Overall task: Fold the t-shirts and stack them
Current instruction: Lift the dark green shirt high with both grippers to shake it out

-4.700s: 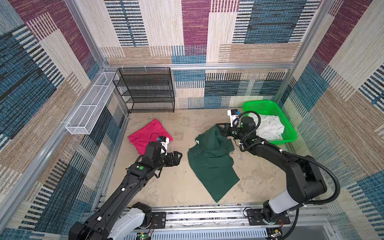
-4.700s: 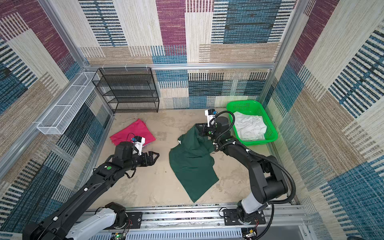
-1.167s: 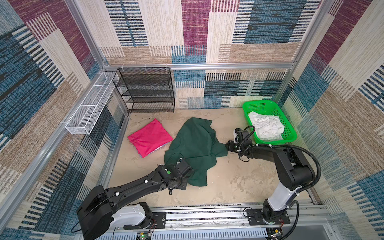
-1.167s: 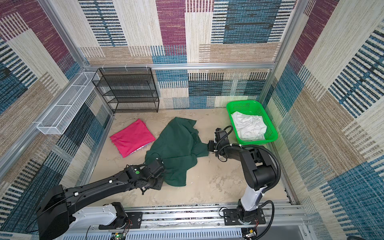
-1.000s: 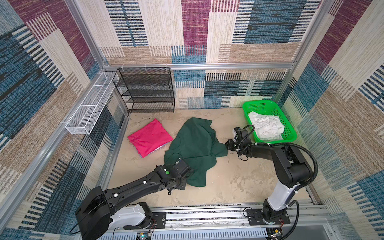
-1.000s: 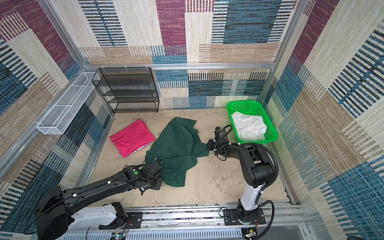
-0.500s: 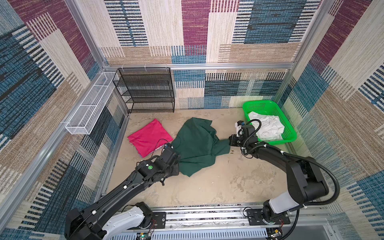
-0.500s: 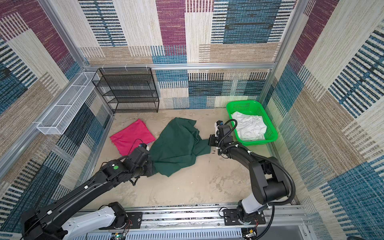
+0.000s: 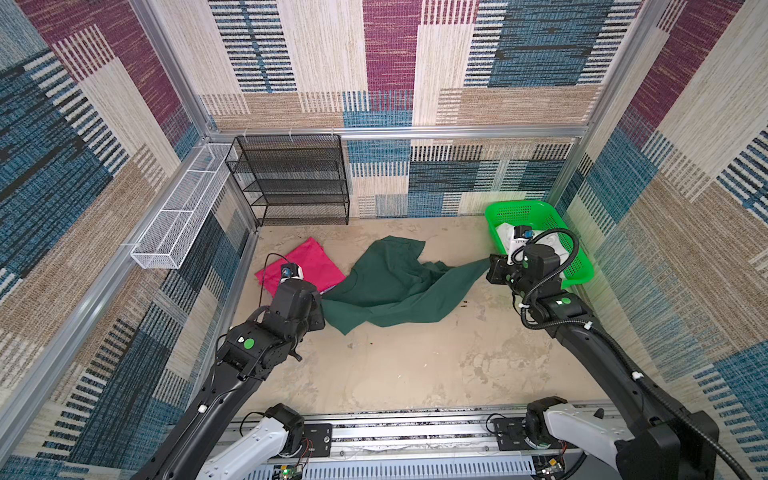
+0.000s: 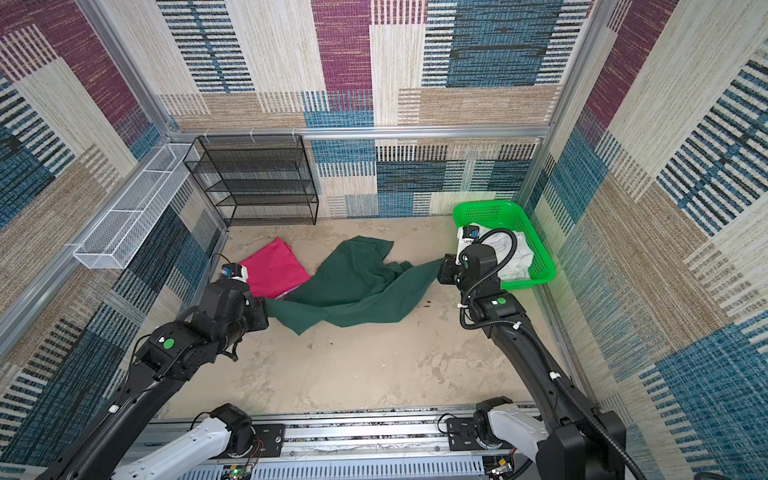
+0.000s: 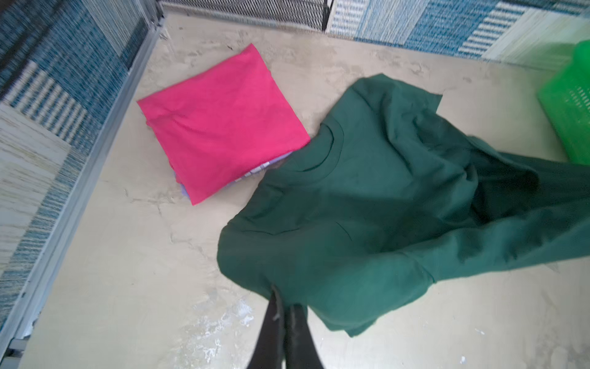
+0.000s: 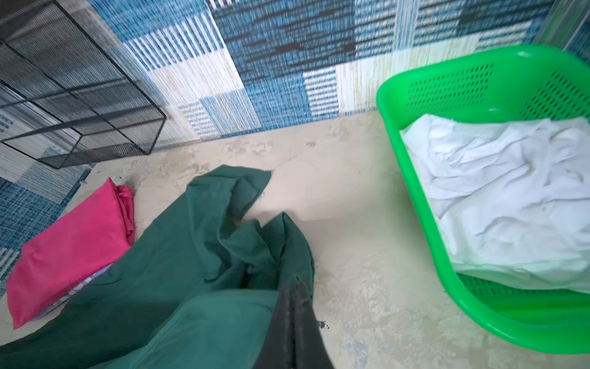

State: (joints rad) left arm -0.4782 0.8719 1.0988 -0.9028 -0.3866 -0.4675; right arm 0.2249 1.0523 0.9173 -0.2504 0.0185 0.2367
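Note:
The dark green t-shirt lies rumpled mid-floor, pulled out between both grippers. My left gripper is shut on its left corner, beside the pink stack. My right gripper is shut on its right edge, just in front of the basket. In both wrist views the green cloth hangs from the closed black fingers, slightly off the floor. The magenta-pink t-shirt lies folded at the back left, its right corner at the green shirt's edge.
A bright green plastic basket holding white cloth stands at the back right, close behind my right gripper. A black wire shelf stands against the back wall. A white wire basket hangs on the left wall. Pale cloth shows under the pink t-shirt.
The right gripper closed on the green t-shirt's right edge and drew it towards the basket. The left gripper carried its corner up and left. The shirt now stretches between them.

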